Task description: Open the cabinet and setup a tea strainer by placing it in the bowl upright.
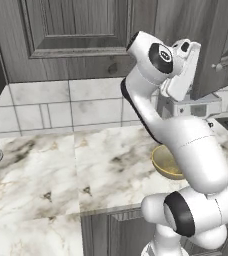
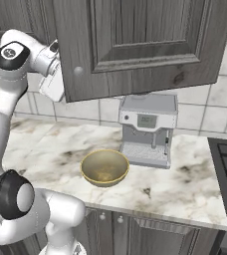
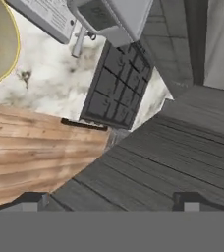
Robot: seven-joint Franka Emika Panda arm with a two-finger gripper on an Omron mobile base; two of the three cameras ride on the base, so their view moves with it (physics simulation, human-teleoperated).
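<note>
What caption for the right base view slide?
Arm raised beside the cabinet door; empty bowl and coffee machine on the counter.

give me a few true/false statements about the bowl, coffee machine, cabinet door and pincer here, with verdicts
1. The bowl lies on the marble counter with nothing in it. True.
2. The coffee machine stands on the stove. False: it stands on the counter, against the tiled wall, beside the bowl.
3. The pincer is shut on the tea strainer. False: its fingertips stand wide apart with nothing between them.
4. The bowl is golden-olive. True.
5. The robot's hand is up at the cabinet door, well above the bowl. True.
6. The bowl sits on top of the coffee machine. False: it sits on the counter in front of it, to one side.
</note>
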